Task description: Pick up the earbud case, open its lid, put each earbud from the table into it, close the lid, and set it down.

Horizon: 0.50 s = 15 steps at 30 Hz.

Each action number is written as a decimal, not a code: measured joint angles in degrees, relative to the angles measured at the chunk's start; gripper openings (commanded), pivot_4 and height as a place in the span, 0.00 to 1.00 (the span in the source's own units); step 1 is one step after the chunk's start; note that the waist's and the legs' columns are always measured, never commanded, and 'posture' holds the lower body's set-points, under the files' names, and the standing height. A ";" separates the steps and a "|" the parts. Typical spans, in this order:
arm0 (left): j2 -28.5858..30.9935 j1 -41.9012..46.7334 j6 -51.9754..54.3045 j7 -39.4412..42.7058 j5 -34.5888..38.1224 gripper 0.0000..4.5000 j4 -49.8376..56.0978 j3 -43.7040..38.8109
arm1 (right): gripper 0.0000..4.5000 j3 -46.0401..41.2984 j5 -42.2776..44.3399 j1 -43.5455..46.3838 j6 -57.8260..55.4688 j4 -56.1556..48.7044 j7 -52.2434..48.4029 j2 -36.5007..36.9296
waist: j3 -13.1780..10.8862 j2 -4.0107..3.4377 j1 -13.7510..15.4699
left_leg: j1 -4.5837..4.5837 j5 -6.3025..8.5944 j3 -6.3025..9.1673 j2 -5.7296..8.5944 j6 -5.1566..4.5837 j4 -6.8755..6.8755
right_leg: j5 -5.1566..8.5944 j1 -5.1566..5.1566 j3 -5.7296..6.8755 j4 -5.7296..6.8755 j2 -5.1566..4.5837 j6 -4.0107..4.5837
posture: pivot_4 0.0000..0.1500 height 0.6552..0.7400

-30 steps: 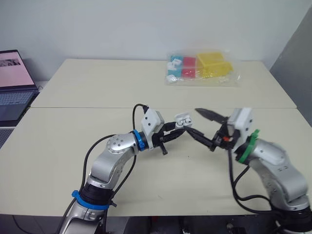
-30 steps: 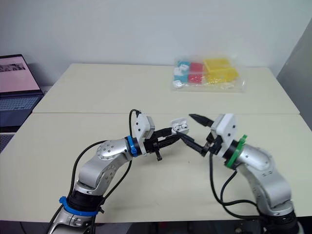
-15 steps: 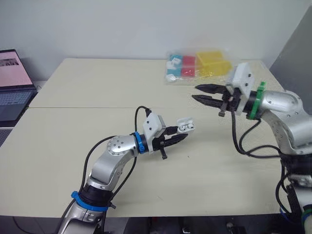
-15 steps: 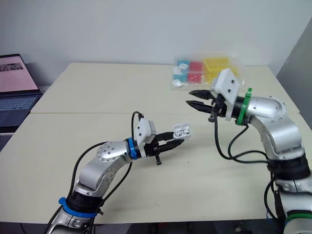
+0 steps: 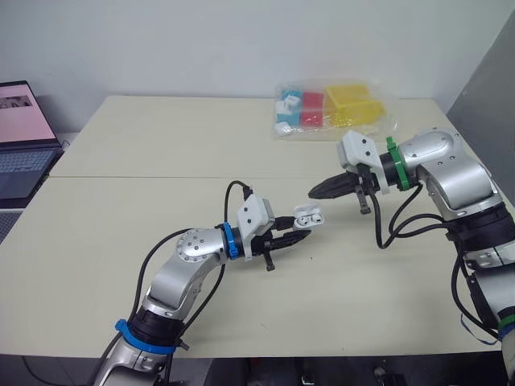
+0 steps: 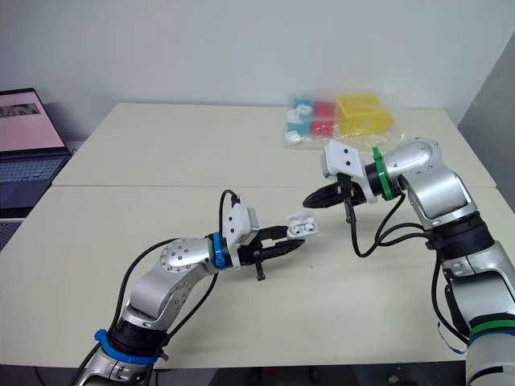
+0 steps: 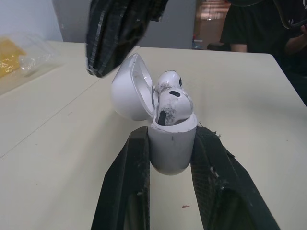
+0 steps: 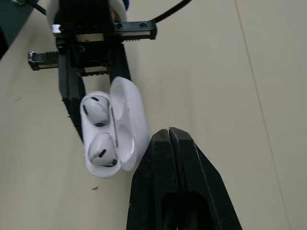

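The white earbud case [image 5: 308, 215] is pinched at its base between the two black fingers of my left gripper [image 5: 299, 231], held just above the middle of the table [image 5: 161, 145]. Its lid [image 7: 129, 88] stands open and two white earbuds [image 7: 170, 98] sit in their sockets. My right gripper [image 5: 315, 193] is shut with nothing in it. Its tip hovers just behind the open lid, close to it but apart. The right wrist view shows the shut fingertips [image 8: 169, 134] beside the lid [image 8: 129, 120].
A clear plastic bag of blue, red and yellow boxes [image 5: 330, 111] lies at the back right of the table. An open laptop [image 5: 20, 137] stands at the far left. A person in dark clothing [image 7: 259, 24] is beyond the table.
My right gripper was open beside the case, drew back to the far right, then returned to the lid and shut. The left gripper kept the case, shifting slightly.
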<state>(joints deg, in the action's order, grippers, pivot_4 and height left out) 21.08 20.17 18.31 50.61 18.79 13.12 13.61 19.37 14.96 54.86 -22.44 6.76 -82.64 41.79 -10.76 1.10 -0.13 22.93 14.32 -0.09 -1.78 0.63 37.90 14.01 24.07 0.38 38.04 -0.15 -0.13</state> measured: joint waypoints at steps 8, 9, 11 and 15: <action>-0.06 0.03 0.22 -0.12 0.01 0.18 0.00 -0.02 | 0.00 -0.97 1.72 -1.98 -3.36 -5.32 -2.08 1.21 | 0.00 0.00 0.01 | 0.00 0.00 0.00 0.00 0.00 0.00 | 0.00 0.00 0.01 0.01 -0.01 0.00 | 1.00 1.00; -0.06 0.08 0.29 -0.25 0.01 0.18 -0.02 -0.04 | 0.00 -1.30 2.12 -2.27 -3.79 -6.24 -2.16 1.43 | 0.00 0.00 0.01 | 0.00 0.00 0.01 0.01 0.00 0.01 | 0.00 0.00 0.01 0.01 -0.01 0.00 | 1.00 1.00; -0.23 0.43 0.56 -0.56 0.04 0.18 -0.07 -0.04 | 0.00 -1.60 2.17 -2.48 -4.44 -7.36 -2.17 2.05 | 0.00 0.00 0.01 | -0.01 0.00 0.01 0.01 0.00 0.02 | 0.00 0.00 0.02 0.02 -0.01 -0.01 | 1.00 1.00; -1.12 1.47 1.81 -1.88 0.06 0.18 -0.88 -0.46 | 0.00 -2.49 2.41 -4.80 -4.29 -9.79 -2.19 2.36 | 0.00 0.00 0.01 | -0.02 0.00 -0.01 0.03 0.00 0.04 | 0.00 -0.02 0.02 0.04 -0.01 -0.01 | 1.00 1.00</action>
<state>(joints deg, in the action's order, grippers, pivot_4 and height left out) 19.96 21.63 20.12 48.73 18.85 12.24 13.14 16.88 17.37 50.06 -26.73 -3.04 -84.83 44.15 -10.76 1.10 -0.12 22.92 14.32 -0.10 -1.74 0.63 37.94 14.01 24.06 0.41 38.07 -0.16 -0.14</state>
